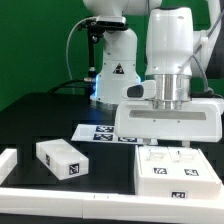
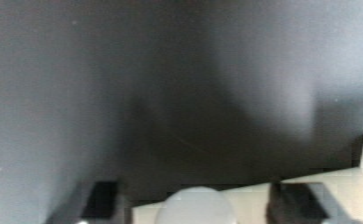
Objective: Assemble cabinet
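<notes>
In the exterior view my gripper [image 1: 168,106] comes down from above onto a wide white cabinet piece [image 1: 165,124] and is still closing on it at the white cabinet box with marker tags [image 1: 178,170] at the front right. In the wrist view my gripper [image 2: 210,206] shows two dark fingers [image 2: 103,202] set wide apart. The pale piece [image 2: 249,205] fills the gap between them. Its far edge is blurred. A separate white block with a tag [image 1: 62,160] lies on the table at the exterior view's left, away from the gripper.
The marker board [image 1: 100,131] lies flat on the dark table behind the block. A long white rail [image 1: 70,198] runs along the front edge and another stands at the far left [image 1: 8,162]. The robot base [image 1: 115,65] stands at the back.
</notes>
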{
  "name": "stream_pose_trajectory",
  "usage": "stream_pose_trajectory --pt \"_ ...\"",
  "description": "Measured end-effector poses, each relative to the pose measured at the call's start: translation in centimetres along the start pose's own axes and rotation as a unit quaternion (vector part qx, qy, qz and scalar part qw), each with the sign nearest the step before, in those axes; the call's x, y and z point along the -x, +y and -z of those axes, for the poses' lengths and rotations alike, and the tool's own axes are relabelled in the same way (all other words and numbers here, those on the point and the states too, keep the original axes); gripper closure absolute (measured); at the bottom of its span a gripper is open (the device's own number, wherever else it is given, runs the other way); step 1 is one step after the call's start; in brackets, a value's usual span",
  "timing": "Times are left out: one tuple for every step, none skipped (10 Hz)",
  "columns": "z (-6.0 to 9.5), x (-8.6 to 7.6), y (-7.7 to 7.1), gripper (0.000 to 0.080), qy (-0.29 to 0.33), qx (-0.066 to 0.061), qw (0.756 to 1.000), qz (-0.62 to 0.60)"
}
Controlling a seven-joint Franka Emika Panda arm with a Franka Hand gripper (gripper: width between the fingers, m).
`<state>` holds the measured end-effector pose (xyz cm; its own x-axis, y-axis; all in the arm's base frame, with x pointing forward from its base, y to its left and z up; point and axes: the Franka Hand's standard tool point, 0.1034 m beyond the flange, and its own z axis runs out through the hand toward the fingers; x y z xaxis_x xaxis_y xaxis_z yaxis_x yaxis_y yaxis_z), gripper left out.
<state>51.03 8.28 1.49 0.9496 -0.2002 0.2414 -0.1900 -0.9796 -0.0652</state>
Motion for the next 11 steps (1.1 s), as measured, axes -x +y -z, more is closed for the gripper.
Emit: stream_pose_trajectory --pt "0.0 0.0 0.1 0.0582 0.000 0.000 1.000 0.000" --pt "0.0 0.0 0.1 0.0582 0.000 0.000 1.000 0.000" --pt "0.0 0.0 0.1 0.0581 0.000 0.000 1.000 0.000" --pt "0.0 0.0 0.1 0.0581 -0.001 0.000 1.000 0.000" --pt "0.4 0.2 0.0 0.0581 -0.034 -0.004 0.999 0.005" --pt "2.3 -0.6 0.0 0.0581 -0.061 -0.011 0.998 0.012" --pt "4.5 -1.8 -0.1 0.0581 -0.076 -0.018 0.997 0.012" --pt "5.7 -2.7 -0.2 0.0581 -0.079 -0.021 0.997 0.011" --pt "5.1 -2.1 0.0 0.0580 -0.080 -0.016 0.997 0.012" --pt "4.9 -1.9 0.1 0.0580 -0.083 -0.015 0.996 0.012" --pt "4.9 -1.9 0.1 0.0580 -0.083 -0.015 0.996 0.012"
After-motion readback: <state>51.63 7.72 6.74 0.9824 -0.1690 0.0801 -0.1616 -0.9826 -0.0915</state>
